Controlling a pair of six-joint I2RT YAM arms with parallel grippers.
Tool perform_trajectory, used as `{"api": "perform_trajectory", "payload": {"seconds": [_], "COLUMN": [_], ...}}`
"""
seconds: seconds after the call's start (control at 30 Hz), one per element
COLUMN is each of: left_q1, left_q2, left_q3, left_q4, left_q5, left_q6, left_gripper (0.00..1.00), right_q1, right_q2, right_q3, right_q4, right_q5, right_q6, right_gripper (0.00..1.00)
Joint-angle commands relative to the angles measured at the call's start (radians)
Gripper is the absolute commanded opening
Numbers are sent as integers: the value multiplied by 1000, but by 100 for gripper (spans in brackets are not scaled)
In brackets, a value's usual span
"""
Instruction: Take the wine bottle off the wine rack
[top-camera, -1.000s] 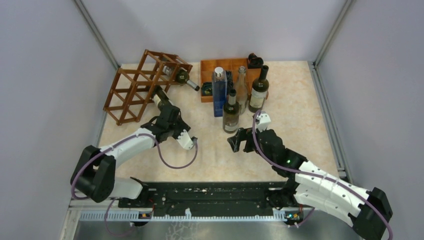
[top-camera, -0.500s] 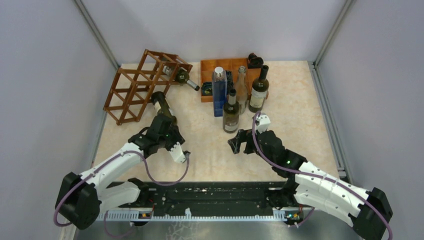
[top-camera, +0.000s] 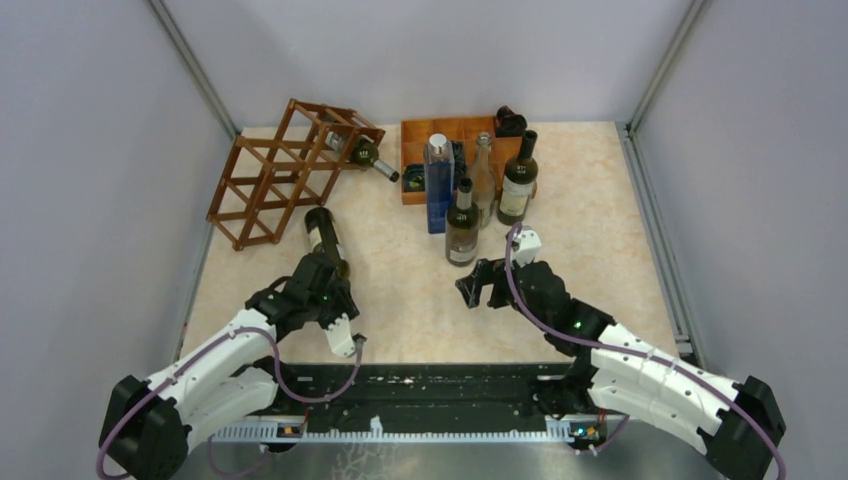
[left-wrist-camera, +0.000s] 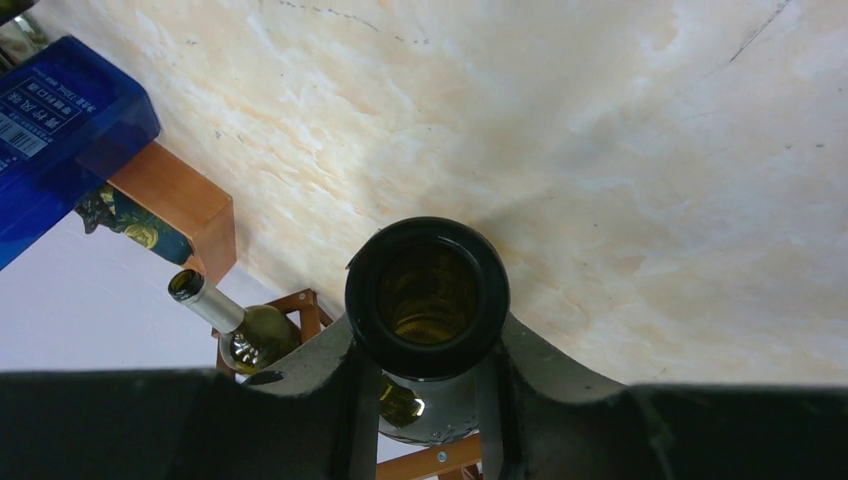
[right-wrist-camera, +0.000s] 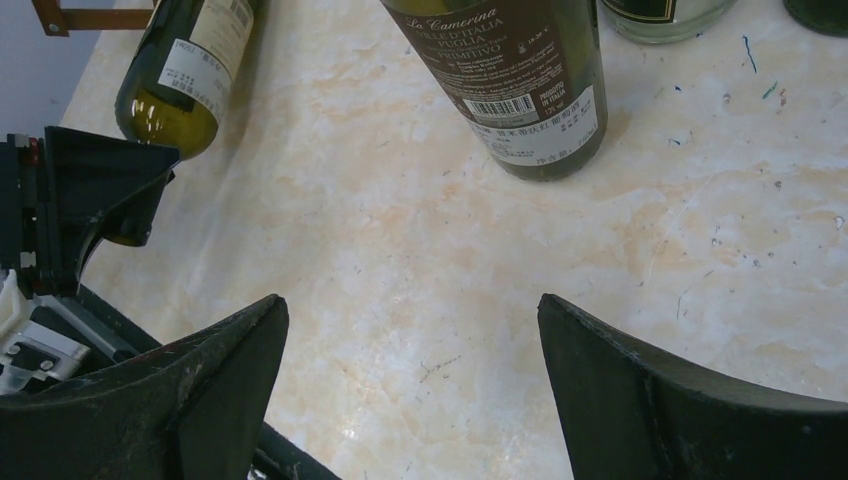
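One bottle matters — the left gripper pinches its neck, body running toward twelve o'clock, base just beside the rack at eleven. Right gripper — spread, holding nothing — sits well apart at three o'clock.

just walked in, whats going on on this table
The left gripper is shut on a wine bottle at its neck end, and the bottle is out of the wine rack, just beside it. A second bottle lies in the rack. The right gripper hangs open near the standing bottles, holding nothing.
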Motion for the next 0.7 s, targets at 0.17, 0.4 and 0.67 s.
{"api": "perform_trajectory", "payload": {"seconds": [0.17, 0.4, 0.67], "left_q1": [-5, -6, -5], "left_q2": [61, -10, 16], "left_q3": [-40, 77, 436], "left_q4": [160, 82, -296], "left_q5": [-54, 184, 447], "left_q6": [3, 4, -115], "left_gripper": [0, 0, 0], "right_q1": [12, 13, 27], "right_q2": [-19, -23, -10], "right_q3": [16, 18, 35], "right_q4": [12, 7, 44], "right_q5": [-4, -12, -69], "right_q6": [3, 1, -33], "right_gripper": [94, 93, 94]}}
